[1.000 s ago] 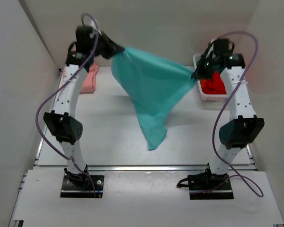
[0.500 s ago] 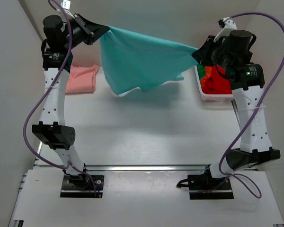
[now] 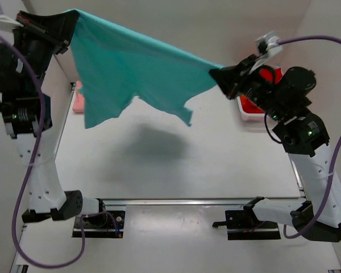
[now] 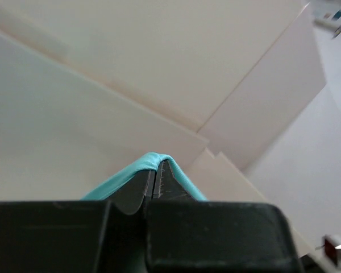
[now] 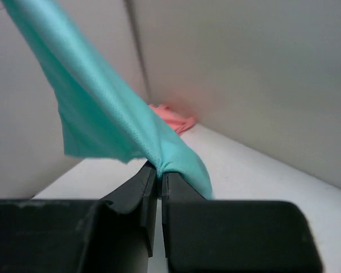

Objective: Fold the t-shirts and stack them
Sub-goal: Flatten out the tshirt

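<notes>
The teal t-shirt (image 3: 131,68) is held taut above the counter (image 3: 176,165) — gripped by the left tool (image 3: 67,24) and the right tool (image 3: 217,75).

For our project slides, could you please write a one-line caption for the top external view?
Both arms hold the teal t-shirt stretched high above the table, jaws shut on its edges.

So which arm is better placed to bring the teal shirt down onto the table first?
Probably the right. Both are shut on the teal shirt, but the right tool seems to hold its corner lower, over the table, while the left tool stands higher at the far left.
</notes>
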Controlling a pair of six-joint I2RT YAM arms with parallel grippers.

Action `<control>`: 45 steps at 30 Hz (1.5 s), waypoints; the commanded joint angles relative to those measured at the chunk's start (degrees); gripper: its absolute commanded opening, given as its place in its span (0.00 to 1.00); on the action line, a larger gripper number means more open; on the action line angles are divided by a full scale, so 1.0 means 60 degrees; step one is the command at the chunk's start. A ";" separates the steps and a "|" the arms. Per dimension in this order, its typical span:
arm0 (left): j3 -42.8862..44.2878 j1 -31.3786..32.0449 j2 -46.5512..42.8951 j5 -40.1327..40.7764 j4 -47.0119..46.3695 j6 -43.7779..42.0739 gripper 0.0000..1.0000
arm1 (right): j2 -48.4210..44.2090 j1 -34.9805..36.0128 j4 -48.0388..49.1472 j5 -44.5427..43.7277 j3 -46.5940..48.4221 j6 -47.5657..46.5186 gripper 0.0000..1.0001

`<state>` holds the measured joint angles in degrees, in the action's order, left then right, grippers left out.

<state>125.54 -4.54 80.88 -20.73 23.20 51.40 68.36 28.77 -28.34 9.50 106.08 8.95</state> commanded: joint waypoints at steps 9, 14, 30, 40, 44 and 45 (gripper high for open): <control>0.1090 0.0533 0.2277 0.0616 0.0365 0.1000 0.00 | -0.0142 0.1928 0.0913 0.1039 -0.3291 0.1378 0.00; 0.1649 0.1604 0.5803 -0.0369 0.0497 0.0724 0.00 | -0.1064 0.1227 0.1982 0.0881 -0.6032 0.2461 0.00; -0.0864 0.3026 0.5689 -0.0604 0.1241 -0.0842 0.46 | -0.1668 -0.2803 -0.0157 0.1740 -0.9578 0.3592 0.00; -0.6578 0.4138 0.1478 0.1491 0.4627 -0.3409 0.51 | -0.0467 -0.3038 0.0504 0.1451 -1.0034 0.3328 0.00; -0.9459 0.4578 0.0293 0.1127 0.4952 -0.2636 0.22 | -0.0158 -0.2994 0.0563 0.1084 -0.9757 0.3093 0.00; -0.9975 0.4681 -0.0044 0.1184 0.4966 -0.2474 0.24 | -0.0129 -0.3038 0.0606 0.1127 -0.9756 0.3079 0.00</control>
<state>75.35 22.98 80.36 -15.31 42.83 35.29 67.05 11.07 -27.42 17.58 45.21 28.99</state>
